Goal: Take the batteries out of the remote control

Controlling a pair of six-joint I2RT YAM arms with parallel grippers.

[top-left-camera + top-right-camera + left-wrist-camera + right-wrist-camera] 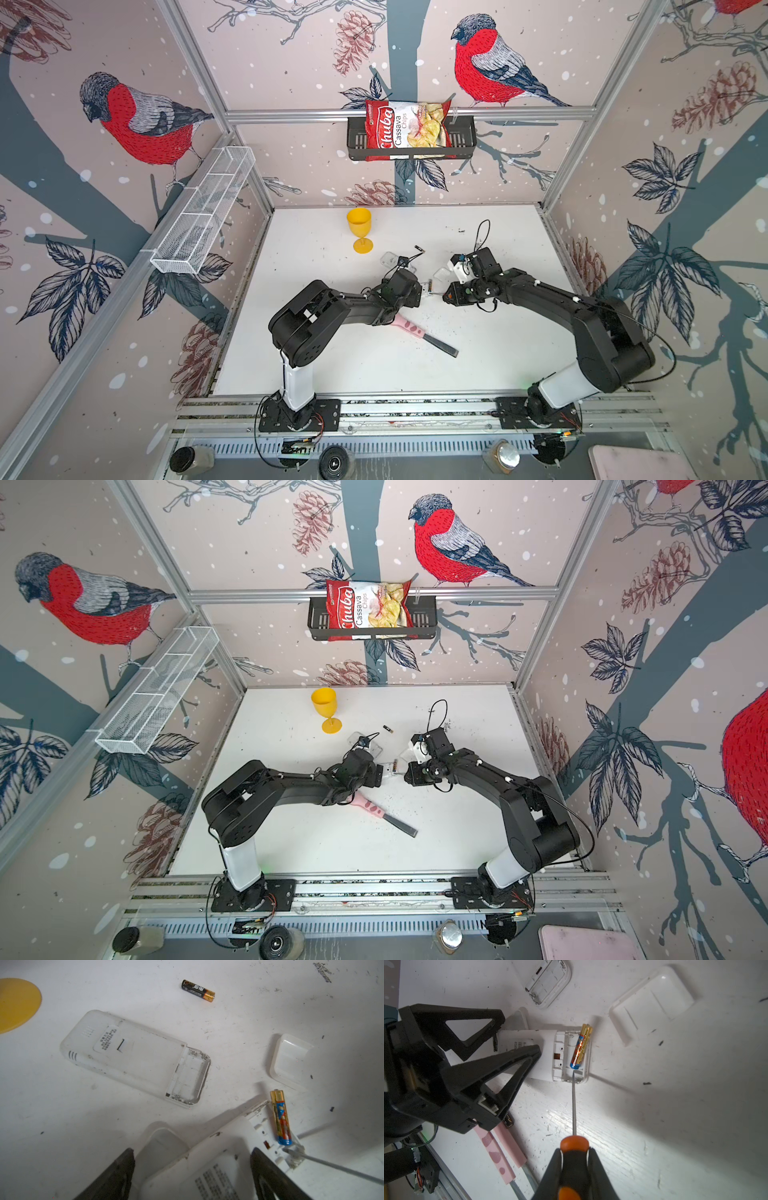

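The worktop (pixel 498 353) lay bare across its near right part and left of the yellow goblet (pixel 359 228). Around the clamped remote (pixel 546 1057) room was tight: a second remote (pixel 133 1057), a loose cover (pixel 291 1059) and the screwdriver (pixel 574 1144) crowded it; a pink-handled tool (pixel 411 329) lay nearer the front.

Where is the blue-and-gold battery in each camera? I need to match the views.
In a top view: blue-and-gold battery mid-table, where the two arms meet.
In a top view: same spot.
Left wrist: battery in the open end of the remote, by the screwdriver tip.
Right wrist: same slot, just past the screwdriver tip.
Shared landmark: loose white cover beside the remote.
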